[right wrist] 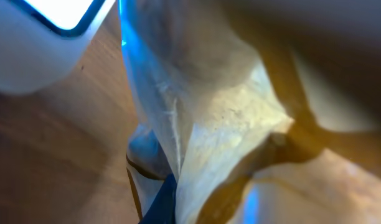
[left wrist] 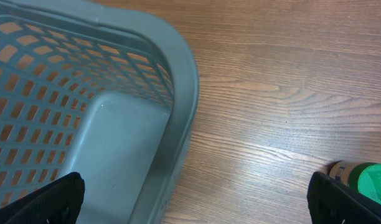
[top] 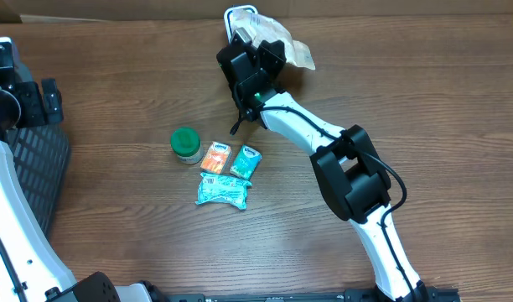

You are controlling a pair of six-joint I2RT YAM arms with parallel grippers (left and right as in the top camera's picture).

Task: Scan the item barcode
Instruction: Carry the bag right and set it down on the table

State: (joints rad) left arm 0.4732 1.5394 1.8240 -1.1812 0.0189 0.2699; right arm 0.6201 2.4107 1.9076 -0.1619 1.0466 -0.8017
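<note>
Overhead: right claw point(top: 263, 49) sat at the desk's far edge, near the middle, clenched on a crinkled clear bag point(top: 297, 52). Bag was right beside the white scanner point(top: 238, 15) at that edge; could not tell if they touched. Mid-desk cluster, well apart from the bag: green-lid jar point(top: 185, 144), orange packet point(top: 215, 158), teal packet point(top: 246, 161) and teal pack point(top: 223, 191) just in front of them. Grey basket point(top: 34, 159) at the left edge, left claw point(top: 34, 99) above its far end.

Left wrist: left claw point(left wrist: 190, 208) released, fingers point(left wrist: 53, 199) spread wide at the bottom corners, nothing between them. Basket point(left wrist: 147, 93) rim and mesh wall filled the left side, bare desk point(left wrist: 284, 81) to the right, jar point(left wrist: 365, 180) at the lower right.

Right wrist: blurred close-up. Bag point(right wrist: 228, 124) filled most of the frame; scanner point(right wrist: 47, 37) with a lit blue-edged panel at top left, desk point(right wrist: 53, 162) below it. Dark fingertip visible here at the bottom, against the bag
</note>
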